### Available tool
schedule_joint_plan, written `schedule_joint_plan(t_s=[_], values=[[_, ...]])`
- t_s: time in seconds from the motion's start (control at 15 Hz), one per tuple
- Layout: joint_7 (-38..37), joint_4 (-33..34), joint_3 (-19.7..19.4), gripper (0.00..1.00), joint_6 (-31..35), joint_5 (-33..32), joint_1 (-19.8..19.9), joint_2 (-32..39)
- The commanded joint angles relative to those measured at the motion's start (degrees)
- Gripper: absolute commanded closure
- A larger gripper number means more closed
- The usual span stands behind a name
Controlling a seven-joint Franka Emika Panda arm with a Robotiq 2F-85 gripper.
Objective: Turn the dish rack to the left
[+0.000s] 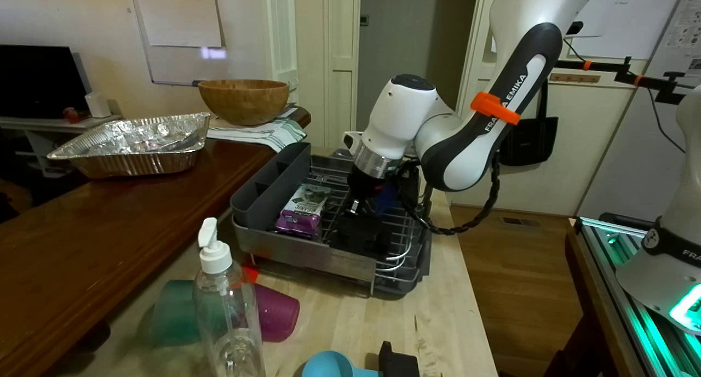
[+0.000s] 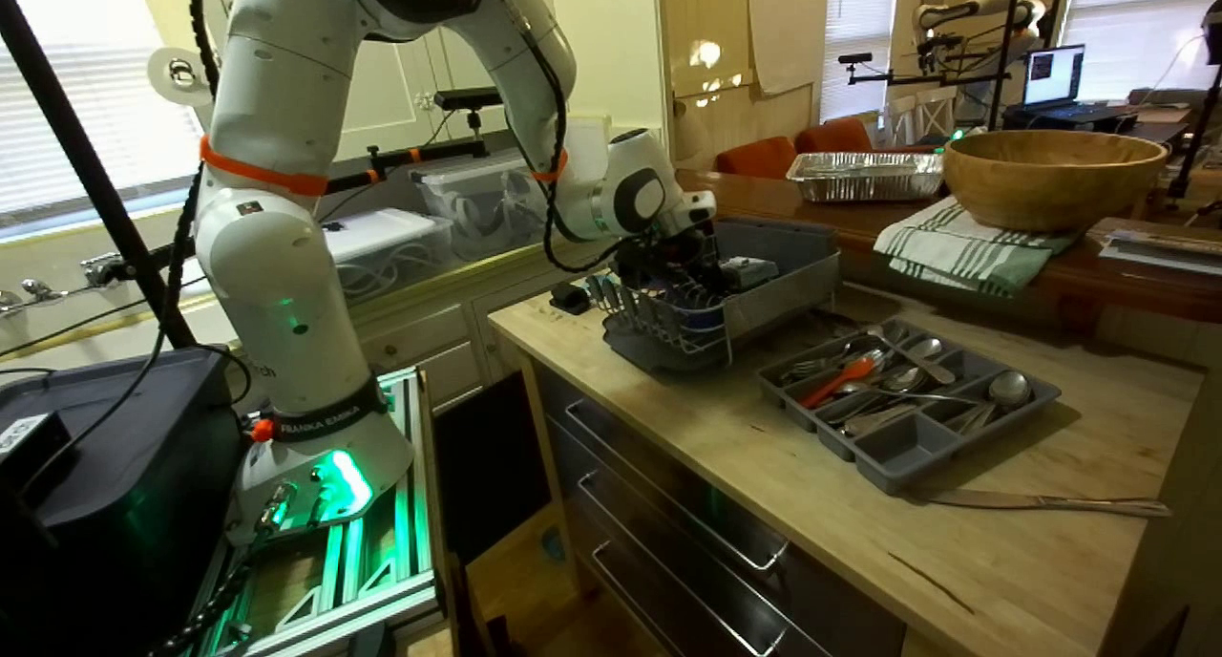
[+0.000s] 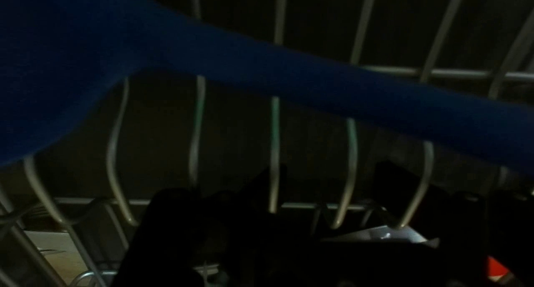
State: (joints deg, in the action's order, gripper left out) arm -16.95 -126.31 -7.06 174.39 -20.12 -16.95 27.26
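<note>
A kitchen-like room is shared with robotics equipment. The kitchen is indicated by a pale wooden counter (image 2: 1041, 581) built over dark drawers (image 2: 716, 554) with silver bar handles; on the counter are set a dark grey rectangular dish rack (image 1: 323, 259) and a grey plastic cutlery tray (image 2: 907, 442). A laboratory is suggested by a white jointed robot arm (image 2: 286, 113) lettered "Franka Emika", mounted on silver metal rails (image 2: 418, 523), and by a second white robot arm (image 2: 983, 10), seen in the background near an open dark laptop (image 2: 1053, 76).
</note>
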Motion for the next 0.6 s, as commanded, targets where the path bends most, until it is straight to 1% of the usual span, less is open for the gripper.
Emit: schedule_joint_plan(t_s=[0.0, 0.27, 0.4, 0.53], values=[[3.0, 2.5, 1.8, 0.65, 6.5, -0.2, 3.5, 2.8], [5.0, 4.0, 3.6, 0.65, 8.3, -0.9, 5.5, 4.1], [5.7, 4.4, 4.8, 0.65, 7.6, -0.5, 6.6, 4.1], [4.7, 4.1, 4.0, 0.65, 6.9, -0.4, 5.7, 3.5]])
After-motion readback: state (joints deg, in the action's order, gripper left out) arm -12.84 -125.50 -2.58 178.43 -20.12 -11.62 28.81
